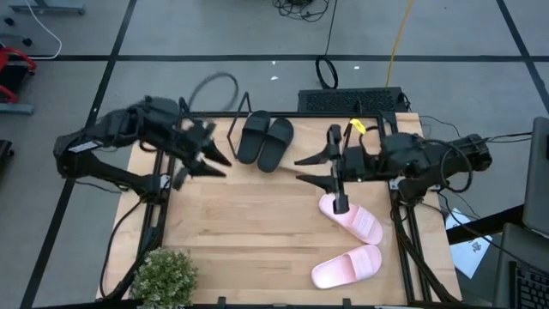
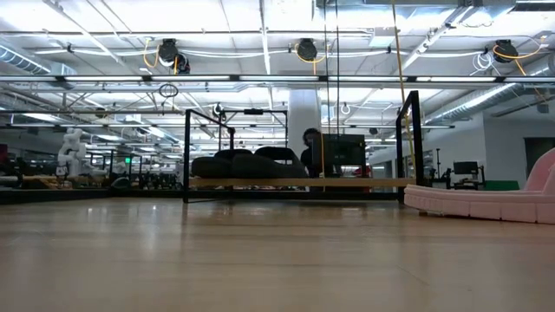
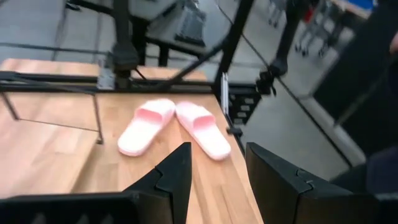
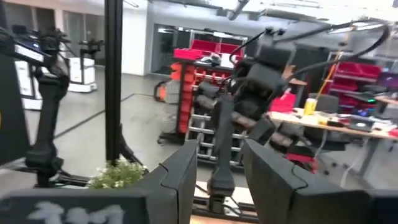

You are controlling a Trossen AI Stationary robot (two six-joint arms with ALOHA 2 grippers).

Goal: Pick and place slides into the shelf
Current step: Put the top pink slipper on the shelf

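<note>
Two black slides (image 1: 265,139) lie side by side on the shelf (image 1: 309,129) at the table's far edge; the low view shows them (image 2: 250,165) resting on its plank (image 2: 347,182). Two pink slides lie soles down on the table's right half, one (image 1: 353,220) mid-depth and one (image 1: 346,266) near the front edge. My left gripper (image 1: 225,167) hovers open left of the black slides, high above the table, pointing right toward the pink pair (image 3: 146,124). My right gripper (image 1: 298,170) hovers open above the table's middle, pointing left. Both are empty (image 3: 217,149) (image 4: 219,146).
A potted plant (image 1: 163,275) stands at the table's near left corner. Black frame posts (image 1: 401,232) run along the table's right side. Bare wood lies between the two grippers and toward the front middle.
</note>
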